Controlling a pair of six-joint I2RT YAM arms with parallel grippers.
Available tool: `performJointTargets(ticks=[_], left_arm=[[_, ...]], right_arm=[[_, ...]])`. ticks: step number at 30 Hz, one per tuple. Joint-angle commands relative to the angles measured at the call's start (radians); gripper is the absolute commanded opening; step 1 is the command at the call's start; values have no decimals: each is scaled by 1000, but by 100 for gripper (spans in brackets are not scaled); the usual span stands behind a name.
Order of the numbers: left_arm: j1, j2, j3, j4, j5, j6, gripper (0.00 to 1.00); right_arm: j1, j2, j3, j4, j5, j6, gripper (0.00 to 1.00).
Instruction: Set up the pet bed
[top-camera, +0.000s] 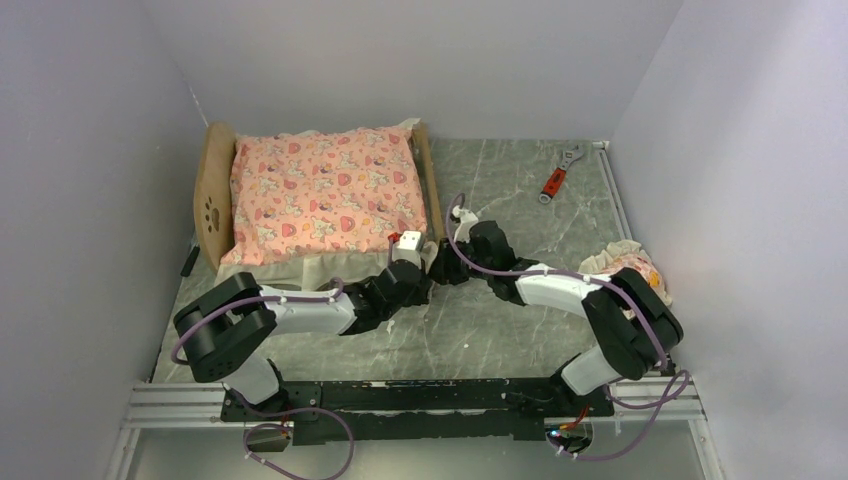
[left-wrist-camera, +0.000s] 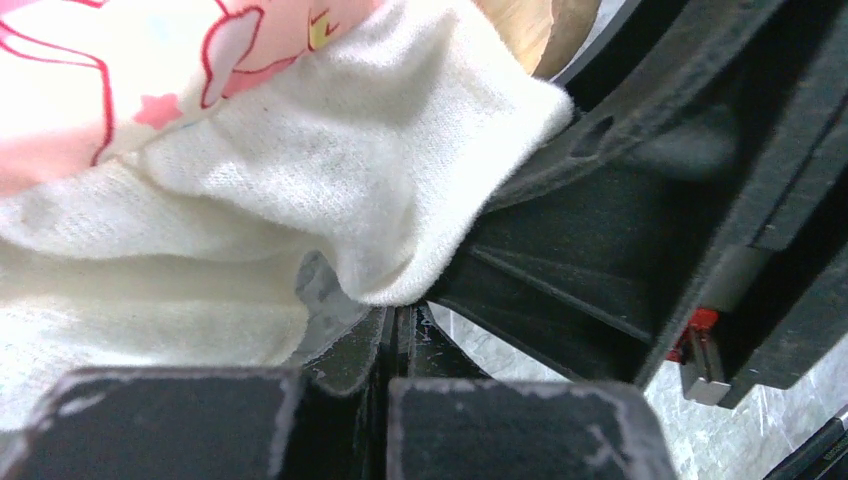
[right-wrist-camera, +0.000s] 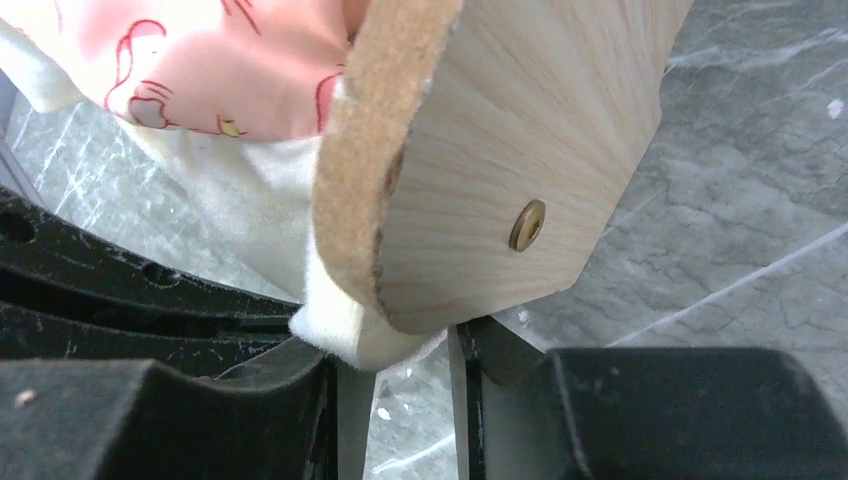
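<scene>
The pet bed (top-camera: 212, 195) stands at the far left, with its paw-print headboard on the left and its footboard (top-camera: 430, 185) on the right. The pink mattress (top-camera: 325, 195) lies in it and hides the base. My left gripper (top-camera: 405, 250) is at the mattress's near right corner. In the left wrist view its fingertips (left-wrist-camera: 385, 330) are shut together, and the cream ruffle (left-wrist-camera: 400, 200) touches them. My right gripper (top-camera: 447, 262) is at the footboard's near end. In the right wrist view it (right-wrist-camera: 405, 350) is open, with the wooden corner (right-wrist-camera: 500, 150) and ruffle (right-wrist-camera: 345, 335) just at its tips.
The frilled pillow (top-camera: 630, 265) lies at the right, beside my right arm. A red-handled wrench (top-camera: 560, 172) lies at the far right. Grey walls close in the left, back and right sides. My right gripper's black body (left-wrist-camera: 650, 200) is close to the left one.
</scene>
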Motion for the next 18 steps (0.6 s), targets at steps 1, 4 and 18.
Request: performJointTargets(ticks=[1,4,18], left_arm=[[-8,-44,9,10,30,1,0],[-8,-47,6,4,17,-19,0],[-8,-65,13,-49,-11,-104,0]], right_arm=[[-2,-75,-1,23,-30,-29,35],[-2,-114,-13,-1,-13,-44,11],[-2,-315,-98,-110,124,4,9]])
